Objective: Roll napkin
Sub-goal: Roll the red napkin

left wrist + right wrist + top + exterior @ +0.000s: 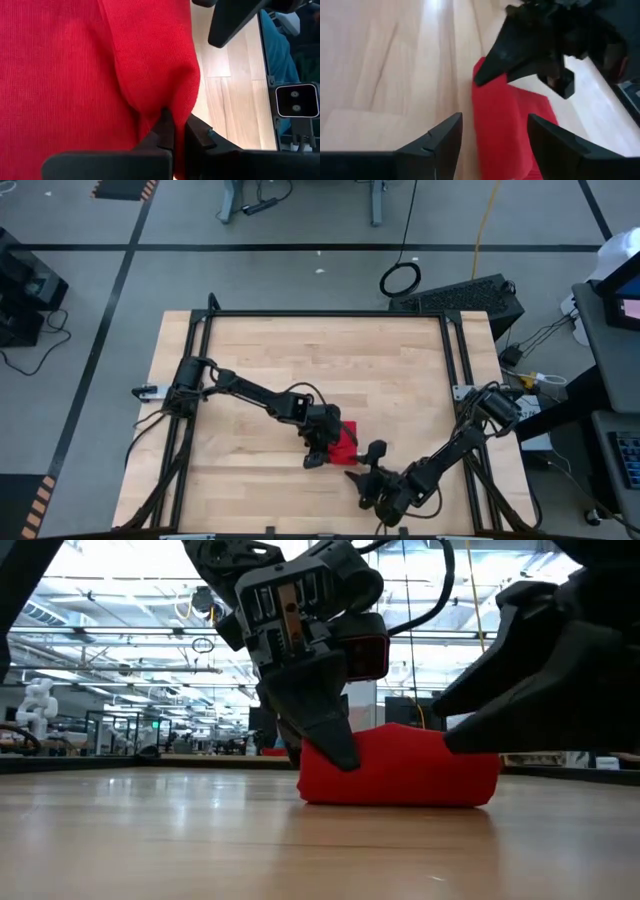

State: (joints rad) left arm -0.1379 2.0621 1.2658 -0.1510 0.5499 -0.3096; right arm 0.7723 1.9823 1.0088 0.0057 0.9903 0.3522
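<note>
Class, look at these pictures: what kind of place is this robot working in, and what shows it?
Probably a robotics lab or workshop hall: floor marked with tape lines, cables lying about, and a white robot figure standing among benches behind the table.

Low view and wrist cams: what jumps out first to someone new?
The napkin, a bright red bundle near the table's front middle, is the only colour on the pale wood. The left gripper is shut on a fold of it, pinching the cloth between its fingertips. The right gripper is open close beside it, jaws spread facing the bundle's end.
</note>
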